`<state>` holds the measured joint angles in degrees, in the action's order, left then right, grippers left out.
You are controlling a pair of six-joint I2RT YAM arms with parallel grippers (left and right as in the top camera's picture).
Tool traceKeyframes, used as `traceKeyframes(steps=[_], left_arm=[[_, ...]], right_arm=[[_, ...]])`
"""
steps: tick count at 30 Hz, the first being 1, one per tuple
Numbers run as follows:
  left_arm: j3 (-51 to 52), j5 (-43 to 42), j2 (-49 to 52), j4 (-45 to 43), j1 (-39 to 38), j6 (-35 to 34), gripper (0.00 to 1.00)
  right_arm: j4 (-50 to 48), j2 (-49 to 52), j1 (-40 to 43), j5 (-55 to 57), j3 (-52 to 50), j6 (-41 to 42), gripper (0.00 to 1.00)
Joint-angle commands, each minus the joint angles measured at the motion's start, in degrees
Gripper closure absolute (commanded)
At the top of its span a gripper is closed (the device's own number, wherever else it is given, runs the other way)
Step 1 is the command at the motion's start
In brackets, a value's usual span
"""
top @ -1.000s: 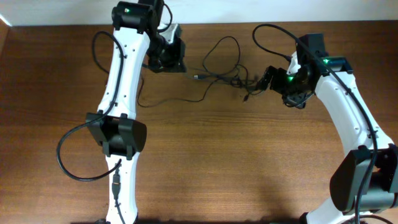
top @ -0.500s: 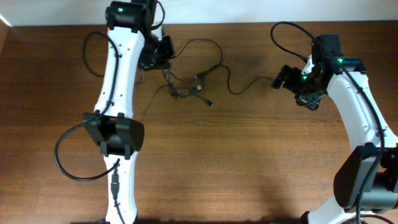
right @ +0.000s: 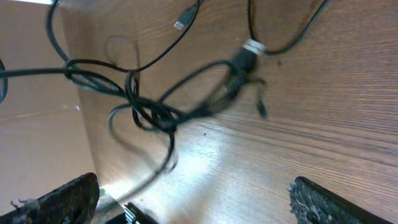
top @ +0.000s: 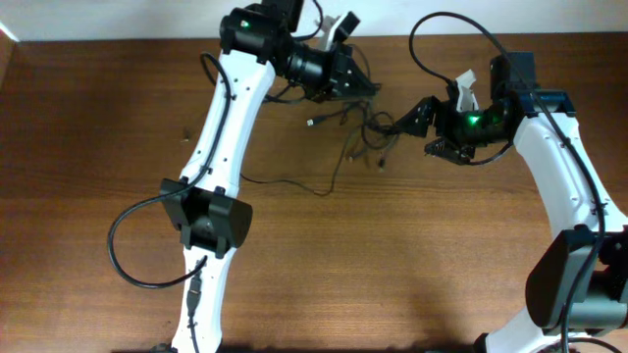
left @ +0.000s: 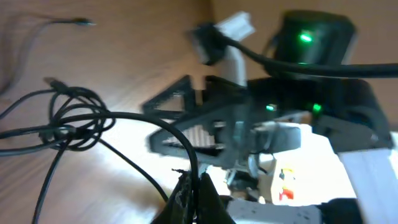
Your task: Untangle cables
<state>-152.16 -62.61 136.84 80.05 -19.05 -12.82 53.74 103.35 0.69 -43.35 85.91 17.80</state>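
The left fingers are clamped together on one strand of the cables. Their tangle hangs in the air just before the right fingers, which stand wide apart

Dark brown wood-grain bench, tangle of thin black cables hanging above it near its far edge, 1 loose strand trailing toward the middle
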Motion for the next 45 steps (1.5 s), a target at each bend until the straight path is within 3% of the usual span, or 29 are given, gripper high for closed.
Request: traceKeyframes(steps=[1,9,15,21,24,27,31,33,40,45], left_arm=[[-0.9,-9.4,-2.16,-0.74,-0.79,1.16,1.0],[-1.2,-22.34,-2.19,-3.32,-0.79,0.85,1.0],[-1.55,-22.97,-2.19,-3.19,0.26,0.7,1.0],[-1.81,-23.17,-2.86,-0.11,3.17,0.7,1.0],[-1.84,-23.08,-3.48,0.35,3.85,0.72,1.0],[-1.81,-17.55,-3.69,0.52,3.82,0.7,1.0],[-1.81,-2.01,-3.69,5.18,3.78,0.48,1.0],[-1.81,0.66,-3.69,6.64,3.76,0.5,1.0],[-1.81,-5.88,-3.69,6.16,1.25,0.46,1.0],[-1.81,-7.13,-3.69,5.55,0.39,-0.63,1.0]], right_arm=[[0.02,0.33,-1.55,5.84,-0.52,-1.09,0.02],[0.28,0.33,-2.78,18.99,-0.52,-0.17,0.02],[2.23,0.33,-2.78,37.75,-0.55,6.73,0.02],[3.17,0.33,-1.16,45.05,-0.57,9.75,0.02],[2.82,0.33,0.2,38.93,-0.57,9.16,0.02],[0.31,0.33,0.37,20.55,-0.57,-0.92,0.02],[-0.2,0.31,0.46,7.63,-0.55,-5.07,0.02],[-0.24,0.31,0.46,2.43,-0.55,-7.69,0.02],[-1.51,0.31,-1.86,0.52,-0.57,-7.74,0.02],[-1.25,0.33,-3.04,8.02,-0.63,-5.11,0.02]])
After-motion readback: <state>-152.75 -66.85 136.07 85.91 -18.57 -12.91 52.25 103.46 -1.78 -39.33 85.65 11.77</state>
